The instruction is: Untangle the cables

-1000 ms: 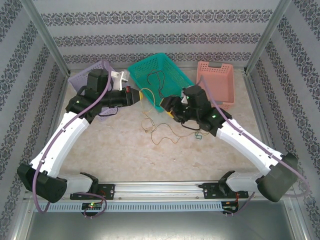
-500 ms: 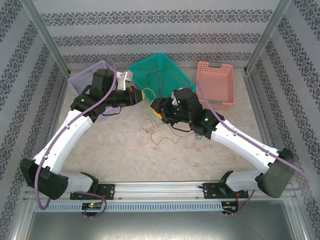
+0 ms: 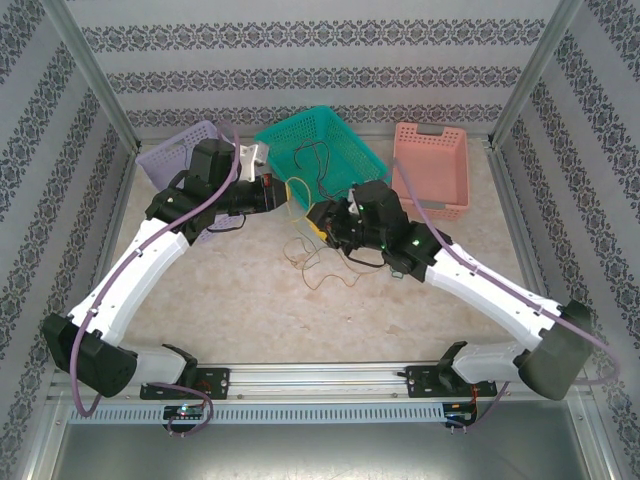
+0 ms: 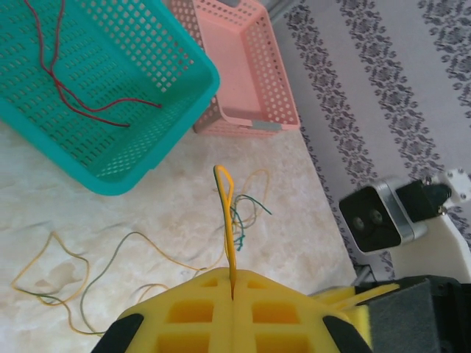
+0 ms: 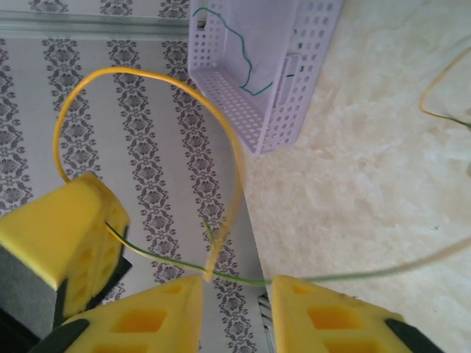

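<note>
My left gripper (image 4: 232,283) is shut on a doubled yellow cable (image 4: 227,213) that stands up out of its pads. In the right wrist view that yellow cable (image 5: 147,77) arcs from the left gripper's pad (image 5: 62,235) down to my right gripper (image 5: 236,283). The right gripper's jaws are open, with a thin green cable (image 5: 353,276) running across the gap. From above, the two grippers (image 3: 278,193) (image 3: 312,215) sit close together in front of the teal basket (image 3: 345,135). More loose cables (image 3: 320,268) lie tangled on the table. A red cable (image 4: 73,95) lies in the teal basket.
A pink basket (image 3: 435,165) stands at the back right. A purple basket (image 5: 280,66) at the back left holds a green cable (image 5: 239,51). The right arm's camera housing (image 4: 379,217) is near the left gripper. Walls enclose the table's sides and back.
My right arm has swung left, bringing its gripper close to the left gripper. The left gripper has barely moved, still holding the yellow cable.
</note>
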### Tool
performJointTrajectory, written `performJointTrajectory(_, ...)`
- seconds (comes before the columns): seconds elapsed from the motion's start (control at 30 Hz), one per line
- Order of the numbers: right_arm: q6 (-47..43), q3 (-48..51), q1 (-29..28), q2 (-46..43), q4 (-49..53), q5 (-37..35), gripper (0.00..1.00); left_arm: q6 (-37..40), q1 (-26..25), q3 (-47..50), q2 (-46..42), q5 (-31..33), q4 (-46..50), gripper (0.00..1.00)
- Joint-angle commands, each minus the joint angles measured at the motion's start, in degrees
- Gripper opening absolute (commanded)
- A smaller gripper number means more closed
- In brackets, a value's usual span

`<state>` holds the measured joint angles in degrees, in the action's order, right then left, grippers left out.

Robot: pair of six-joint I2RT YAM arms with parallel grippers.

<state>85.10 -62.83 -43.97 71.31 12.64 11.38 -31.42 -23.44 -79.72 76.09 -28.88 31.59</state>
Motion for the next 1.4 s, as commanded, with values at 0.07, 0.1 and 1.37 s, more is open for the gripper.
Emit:
performJointTrajectory(0.07,14.48,2.2,0.01,-6.31,3.39,-2.59,0.37,1.71,-3.0,2.06,-2.34,8.64,-4.02,0.0)
performJointTrajectory(0.1,19.3,3.43,-0.5,-6.91,2.76,-2.99,0.39,1.64,-3.86,3.69,-3.13,9.9,-6.35,0.0)
performJointTrajectory(1.37,43.14,5.68,11.77,6.43,-23.54,-5.45,0.41,4.61,-20.75,21.28,-11.94,18.59,-20.94,0.0)
